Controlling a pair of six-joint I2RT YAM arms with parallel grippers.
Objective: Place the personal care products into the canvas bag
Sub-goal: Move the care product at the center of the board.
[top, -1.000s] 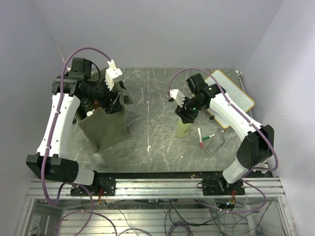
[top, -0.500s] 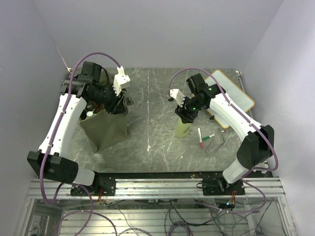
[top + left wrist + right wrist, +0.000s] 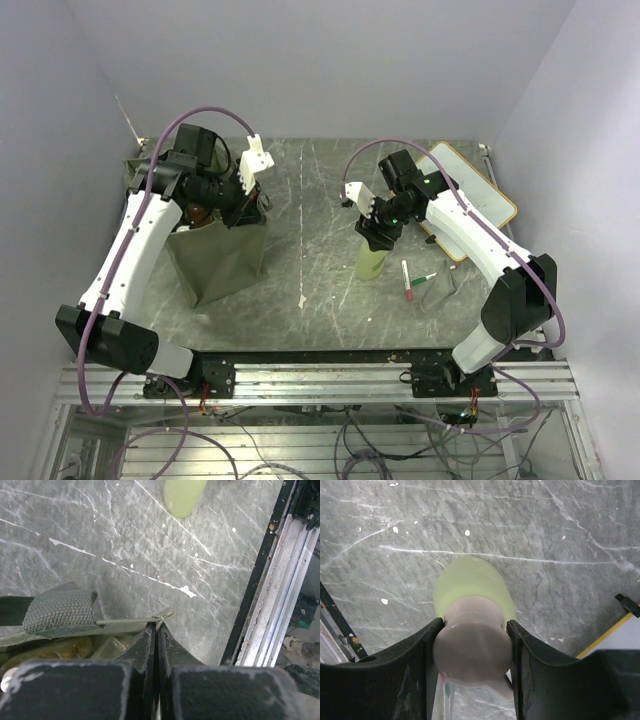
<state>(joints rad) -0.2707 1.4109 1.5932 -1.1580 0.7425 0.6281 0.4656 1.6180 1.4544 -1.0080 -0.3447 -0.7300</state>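
My left end effector (image 3: 156, 626) pinches the canvas bag (image 3: 215, 265) rim, bottles (image 3: 52, 649) inside; my right end effector (image 3: 472, 642) clamps the yellow-green bottle (image 3: 470, 585) left outside.

The olive-green canvas bag (image 3: 215, 262) stands upright and open at the 9 o'clock side of the table (image 3: 320, 190), boxy, its webbing handle (image 3: 59, 611) lying over the rim. My left gripper (image 3: 156, 626) pinches the corner of the rim, jaws pressed flat together on the fabric. Just under the rim lie an amber bottle (image 3: 47, 650) and a clear bottle (image 3: 112, 647); whatever else the bag holds is hidden. At the bag's 3 o'clock, well apart from it, a pale yellow-green bottle (image 3: 371, 263) stands upright near the table's middle. My right gripper (image 3: 473, 630) clamps its beige cap (image 3: 472, 652) from both sides.
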